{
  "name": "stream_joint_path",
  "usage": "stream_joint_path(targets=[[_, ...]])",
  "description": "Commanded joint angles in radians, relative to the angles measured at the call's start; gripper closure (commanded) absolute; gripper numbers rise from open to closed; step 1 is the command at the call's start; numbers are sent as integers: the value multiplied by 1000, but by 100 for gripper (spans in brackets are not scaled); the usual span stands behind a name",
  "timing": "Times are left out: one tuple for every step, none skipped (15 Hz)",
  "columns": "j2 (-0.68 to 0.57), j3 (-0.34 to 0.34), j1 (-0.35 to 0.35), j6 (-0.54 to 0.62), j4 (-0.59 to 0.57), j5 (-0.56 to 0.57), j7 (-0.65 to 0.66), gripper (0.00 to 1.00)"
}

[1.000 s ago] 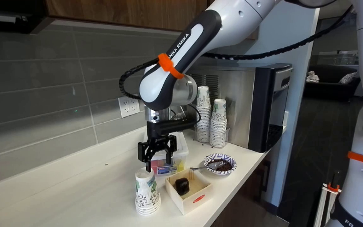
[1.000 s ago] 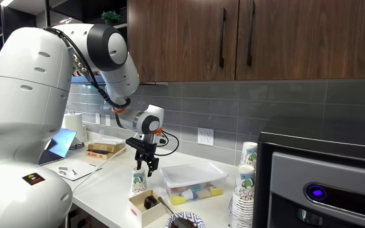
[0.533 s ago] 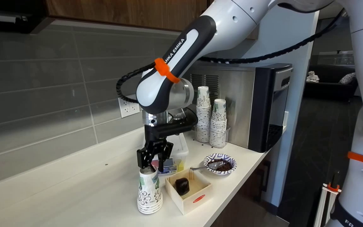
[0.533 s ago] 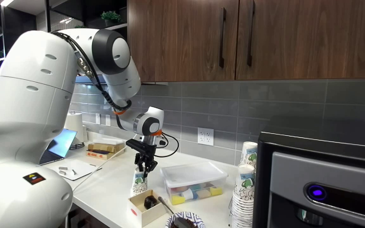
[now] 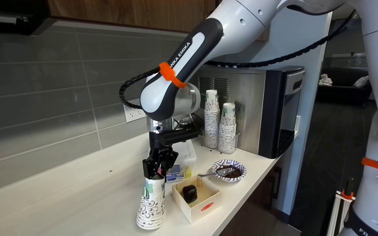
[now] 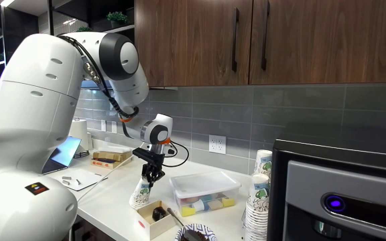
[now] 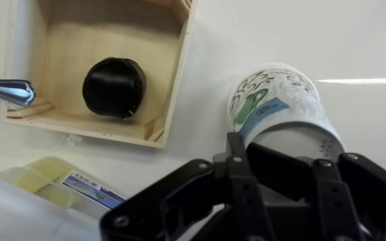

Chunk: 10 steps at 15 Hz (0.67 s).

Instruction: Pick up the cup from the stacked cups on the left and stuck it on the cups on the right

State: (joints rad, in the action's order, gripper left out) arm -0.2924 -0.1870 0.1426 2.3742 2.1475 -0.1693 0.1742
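Paper cup stack [image 5: 150, 213]: nested upside down at the bottom middle of the frame, tilted, its top toward the right in both exterior views; whether its lowest rim touches the counter, cannot tell.
Gripper [image 7: 244, 142]: jaws nearly together, pinching the base rim of the top cup [image 7: 290, 93], one finger in the recessed base, the other along the outer wall.
Gap to the box: a strip of counter separates the stack from the wooden box [image 5: 198, 213], just right of it; a black rounded object [image 7: 112, 87] sits inside.
Behind the gripper: transparent lidded bin [image 6: 203, 185], lower left in the wrist view.
Spoon handle [image 5: 205, 175]: reaches from the patterned bowl [image 5: 227, 162] to the box's rim.
Counter edge: the white counter [image 5: 87, 203] ends in a slant from bottom middle toward the right; box and bowl stand near it.
Left side: counter runs to the lower left, bounded by the tiled wall [image 5: 34, 137].
Far end: rear cup stack [image 5: 212, 127] and front cup stack [image 5: 227, 134], both taller, beside the countertop dispenser [image 5: 248, 111].
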Motion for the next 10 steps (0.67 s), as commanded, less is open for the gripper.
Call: stream_joint_path(targets=[[20, -4, 17, -6, -6, -15, -26, 99], [35, -7, 22, -13, -1, -13, -20, 99], [63, -5, 33, -26, 9, 4, 4, 99], [89, -3, 46, -38, 15, 21, 28, 99], [116, 1, 61, -50, 19, 43, 60, 99], [143, 4, 76, -61, 21, 67, 93, 99], [169, 7, 91, -72, 24, 105, 141, 99], [192, 8, 102, -89, 22, 142, 191, 99], [215, 6, 112, -117, 19, 179, 249, 99], [234, 0, 115, -140, 16, 203, 288, 99]])
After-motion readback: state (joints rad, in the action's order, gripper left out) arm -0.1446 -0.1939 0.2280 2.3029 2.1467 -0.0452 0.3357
